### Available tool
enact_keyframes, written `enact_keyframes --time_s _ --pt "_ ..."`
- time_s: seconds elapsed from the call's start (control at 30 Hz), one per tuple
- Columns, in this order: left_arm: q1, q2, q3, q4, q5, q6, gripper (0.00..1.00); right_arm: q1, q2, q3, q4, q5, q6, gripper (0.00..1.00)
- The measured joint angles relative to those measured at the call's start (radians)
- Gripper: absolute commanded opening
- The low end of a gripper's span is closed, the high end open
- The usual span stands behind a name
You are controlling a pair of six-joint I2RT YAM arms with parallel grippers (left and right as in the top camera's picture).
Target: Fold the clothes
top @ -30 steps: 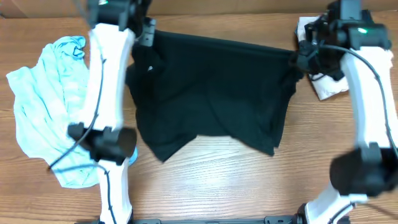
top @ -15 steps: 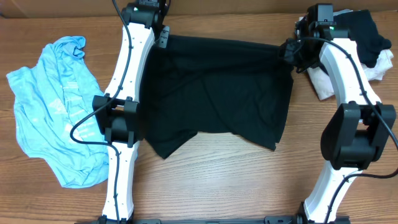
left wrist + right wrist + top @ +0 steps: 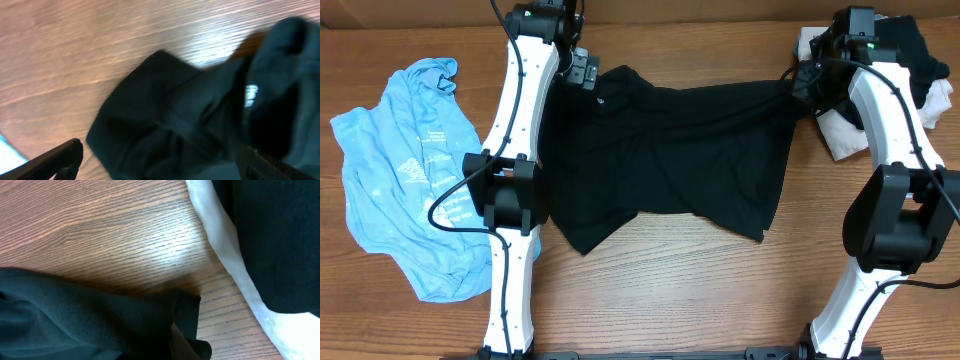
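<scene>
The large black garment (image 3: pixel 670 160) lies spread across the middle of the table, its small white logo (image 3: pixel 251 95) showing in the left wrist view. My left gripper (image 3: pixel 584 70) hovers at its far left corner, open, the fingers well apart over the loose black cloth (image 3: pixel 165 125). My right gripper (image 3: pixel 804 84) is at the far right corner, shut on the black fabric (image 3: pixel 90 320), which drapes over its jaws and hides them. The light-blue T-shirt (image 3: pixel 405 180) lies crumpled at the left of the table.
A pile of white cloth (image 3: pixel 845 140) and black cloth (image 3: pixel 910 50) sits at the far right, close to my right arm; both the white cloth (image 3: pixel 220 225) and the black cloth (image 3: pixel 275 240) show in the right wrist view. Bare wood (image 3: pixel 670 290) lies in front of the garment.
My left gripper has opened and let go of the far left corner, which has sagged onto the table. The right gripper has shifted slightly with its corner.
</scene>
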Motion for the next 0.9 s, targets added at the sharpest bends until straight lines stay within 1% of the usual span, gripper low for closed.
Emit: enact_keyframes --time_s 0.17,0.33,0.53,0.6,0.7,0.77,0.83,0.9 --pt "-0.003 0.0 0.0 0.04 0.128 0.093 1.0 0.0 0.0 0.0 0.0 0.0 0.0 0.12" --pt "-0.015 0.0 0.0 0.048 0.207 0.166 0.98 0.0 0.0 0.0 -0.008 0.0 0.0 0.12" --pt "-0.018 0.032 0.0 0.032 0.285 0.21 0.88 0.0 0.0 0.0 -0.01 0.0 0.0 0.12" --pt "-0.018 0.056 0.0 0.023 0.297 0.221 0.82 0.0 0.0 0.0 -0.012 0.0 0.0 0.12" --pt "-0.018 0.082 0.0 0.021 0.305 0.227 0.76 0.0 0.0 0.0 -0.011 0.0 0.0 0.12" --pt "-0.018 0.086 0.0 0.023 0.311 0.227 0.67 0.0 0.0 0.0 -0.012 0.0 0.0 0.12" --pt "-0.018 0.086 0.0 0.026 0.32 0.227 0.43 0.0 0.0 0.0 -0.013 0.0 0.0 0.12" --pt "-0.018 0.086 0.0 0.027 0.328 0.229 0.29 0.0 0.0 0.0 -0.015 0.001 0.0 0.12"
